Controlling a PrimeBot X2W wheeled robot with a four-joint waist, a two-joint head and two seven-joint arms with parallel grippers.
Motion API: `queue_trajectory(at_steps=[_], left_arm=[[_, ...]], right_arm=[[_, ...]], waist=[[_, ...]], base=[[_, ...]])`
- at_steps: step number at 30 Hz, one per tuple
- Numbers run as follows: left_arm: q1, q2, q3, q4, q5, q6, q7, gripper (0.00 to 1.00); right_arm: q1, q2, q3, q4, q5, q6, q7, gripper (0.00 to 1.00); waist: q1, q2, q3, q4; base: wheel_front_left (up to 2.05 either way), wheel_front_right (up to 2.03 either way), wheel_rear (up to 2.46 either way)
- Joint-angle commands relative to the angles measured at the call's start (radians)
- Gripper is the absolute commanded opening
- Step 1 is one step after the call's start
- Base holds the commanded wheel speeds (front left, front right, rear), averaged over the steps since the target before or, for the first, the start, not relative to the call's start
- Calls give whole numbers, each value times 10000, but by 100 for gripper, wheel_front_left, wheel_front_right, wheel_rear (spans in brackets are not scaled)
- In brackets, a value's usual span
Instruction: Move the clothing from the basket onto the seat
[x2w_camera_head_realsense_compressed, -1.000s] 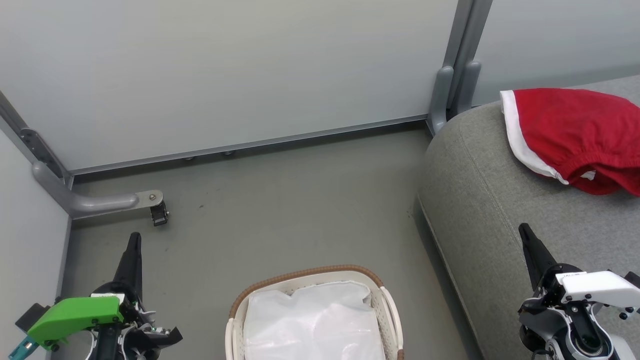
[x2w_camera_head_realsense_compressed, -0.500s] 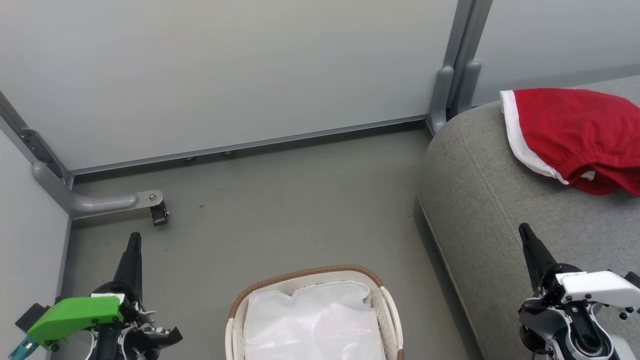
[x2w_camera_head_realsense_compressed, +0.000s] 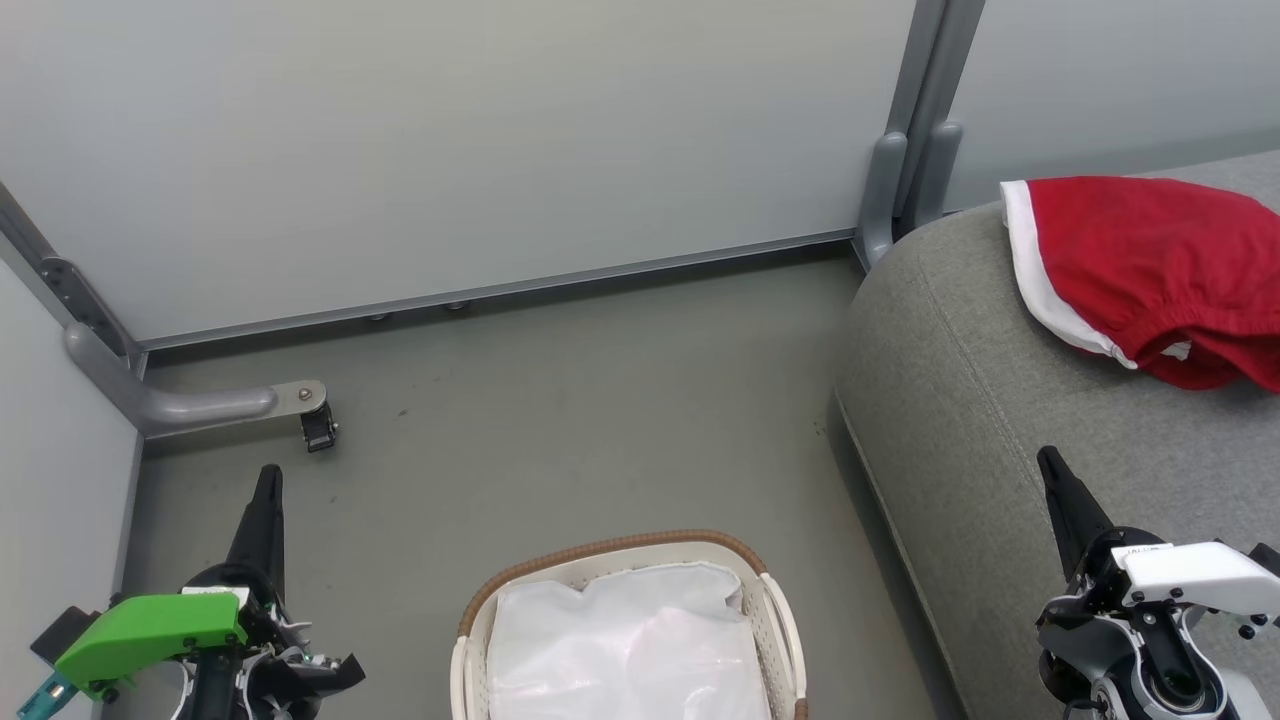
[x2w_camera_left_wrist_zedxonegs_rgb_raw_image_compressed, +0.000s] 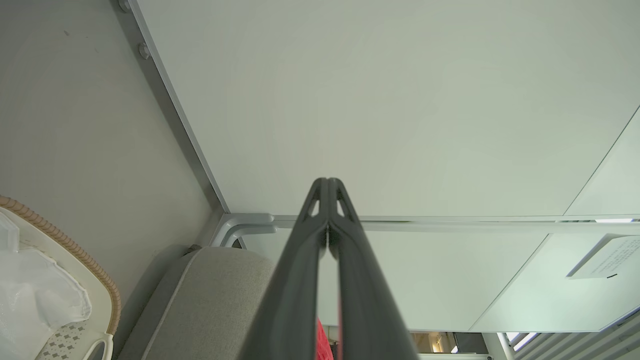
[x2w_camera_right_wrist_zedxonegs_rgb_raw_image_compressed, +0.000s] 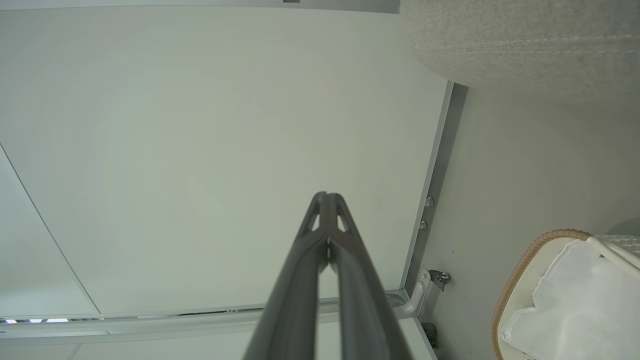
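The red clothing (x2w_camera_head_realsense_compressed: 1150, 270) with its white trim band lies on the grey seat (x2w_camera_head_realsense_compressed: 960, 400) at the upper right, and a red sliver (x2w_camera_left_wrist_zedxonegs_rgb_raw_image_compressed: 322, 345) of it peeks between my left fingers. On the floor at bottom centre stands the white basket (x2w_camera_head_realsense_compressed: 610, 552) with a brown rim, holding a plain white liner sheet (x2w_camera_head_realsense_compressed: 625, 640). My left gripper (x2w_camera_head_realsense_compressed: 268, 478) is shut and empty at lower left, left of the basket. My right gripper (x2w_camera_head_realsense_compressed: 1050, 462) is shut and empty at lower right, over the seat's front part. Both wrist views show shut tips, left gripper (x2w_camera_left_wrist_zedxonegs_rgb_raw_image_compressed: 327, 182) and right gripper (x2w_camera_right_wrist_zedxonegs_rgb_raw_image_compressed: 327, 196).
Grey partition panels (x2w_camera_head_realsense_compressed: 450, 140) close off the far side, with a post (x2w_camera_head_realsense_compressed: 915, 130) beside the seat. A curved metal foot with a small caster (x2w_camera_head_realsense_compressed: 318, 428) juts onto the floor (x2w_camera_head_realsense_compressed: 560, 420) at left. Basket rim (x2w_camera_left_wrist_zedxonegs_rgb_raw_image_compressed: 75, 250), seat corner (x2w_camera_left_wrist_zedxonegs_rgb_raw_image_compressed: 210, 295); basket rim (x2w_camera_right_wrist_zedxonegs_rgb_raw_image_compressed: 520, 280).
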Motion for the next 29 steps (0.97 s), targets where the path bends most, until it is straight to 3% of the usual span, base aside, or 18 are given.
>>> queue_trajectory(at_steps=[1, 29], left_arm=[[-106, 63, 22, -19, -33, -40, 40, 0], [-106, 63, 22, -18, -33, -40, 40, 0]], right_arm=[[106, -57, -18, -29, 39, 0, 31, 0], [107, -57, -17, -29, 40, 0, 31, 0]], waist=[[0, 0, 0, 0], [0, 0, 0, 0]], base=[[0, 0, 0], [0, 0, 0]])
